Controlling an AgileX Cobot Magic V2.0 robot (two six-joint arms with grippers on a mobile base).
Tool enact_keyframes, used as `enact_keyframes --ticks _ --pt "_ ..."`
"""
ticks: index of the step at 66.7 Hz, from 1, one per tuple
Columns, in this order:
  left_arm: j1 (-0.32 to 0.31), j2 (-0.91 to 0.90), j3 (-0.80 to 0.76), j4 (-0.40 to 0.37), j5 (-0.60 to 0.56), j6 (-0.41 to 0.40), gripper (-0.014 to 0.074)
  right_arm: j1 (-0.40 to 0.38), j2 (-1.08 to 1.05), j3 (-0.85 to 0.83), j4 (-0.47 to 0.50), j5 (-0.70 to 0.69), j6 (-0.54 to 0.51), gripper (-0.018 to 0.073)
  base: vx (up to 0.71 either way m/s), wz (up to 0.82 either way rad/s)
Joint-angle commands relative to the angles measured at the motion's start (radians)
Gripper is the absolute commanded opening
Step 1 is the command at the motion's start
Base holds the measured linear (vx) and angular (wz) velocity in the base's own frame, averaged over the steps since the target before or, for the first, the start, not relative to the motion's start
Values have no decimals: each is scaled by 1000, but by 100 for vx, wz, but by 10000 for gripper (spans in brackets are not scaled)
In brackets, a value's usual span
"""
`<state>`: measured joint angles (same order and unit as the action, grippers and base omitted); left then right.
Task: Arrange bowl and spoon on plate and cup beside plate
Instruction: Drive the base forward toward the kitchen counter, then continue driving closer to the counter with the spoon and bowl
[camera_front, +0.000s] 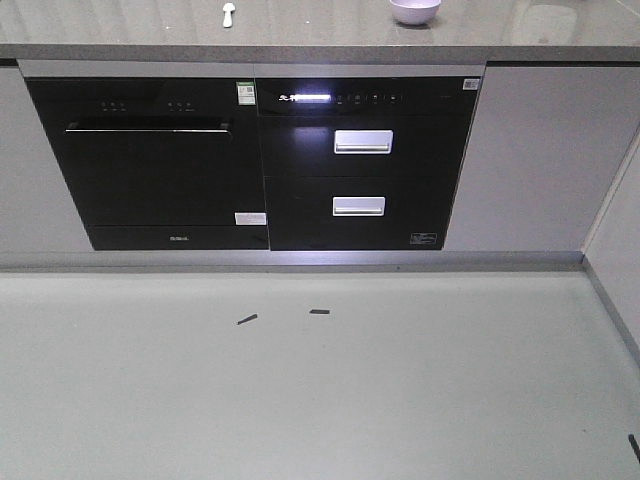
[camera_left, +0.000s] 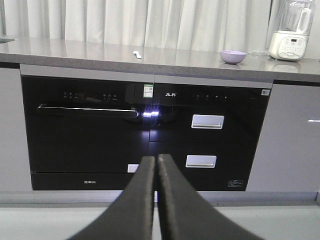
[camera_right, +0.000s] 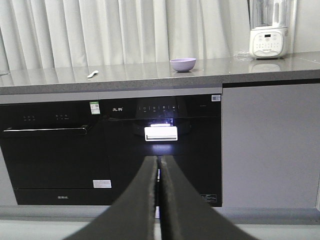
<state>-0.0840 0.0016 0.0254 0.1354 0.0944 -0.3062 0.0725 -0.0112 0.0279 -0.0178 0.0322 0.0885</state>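
Note:
A lavender bowl (camera_front: 415, 10) stands on the grey countertop (camera_front: 320, 35), also seen in the left wrist view (camera_left: 233, 56) and the right wrist view (camera_right: 183, 64). A pale spoon (camera_front: 228, 14) lies on the same counter to the bowl's left, small in the wrist views (camera_left: 137, 54) (camera_right: 92, 74). The plate and the cup are out of view. My left gripper (camera_left: 156, 161) is shut with nothing in it, low and well short of the counter. My right gripper (camera_right: 159, 161) is likewise shut and empty, facing the cabinets.
Below the counter are a black built-in dishwasher (camera_front: 150, 165) and a black drawer unit (camera_front: 360, 165) with two white handles and a lit panel. A white blender (camera_left: 291, 30) stands at the counter's right end. White curtains hang behind. Pale floor (camera_front: 300, 380) lies in front.

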Motion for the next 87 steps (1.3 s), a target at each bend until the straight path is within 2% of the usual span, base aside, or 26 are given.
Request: enact_keyframes --ticks 1,87 --pt "3 18 -7 0 -76 -11 -6 -1 -10 3 -5 -75 -6 -3 15 0" --pt "3 18 -7 0 -76 -11 -6 -1 -10 3 -5 -75 -6 -3 11 -1"
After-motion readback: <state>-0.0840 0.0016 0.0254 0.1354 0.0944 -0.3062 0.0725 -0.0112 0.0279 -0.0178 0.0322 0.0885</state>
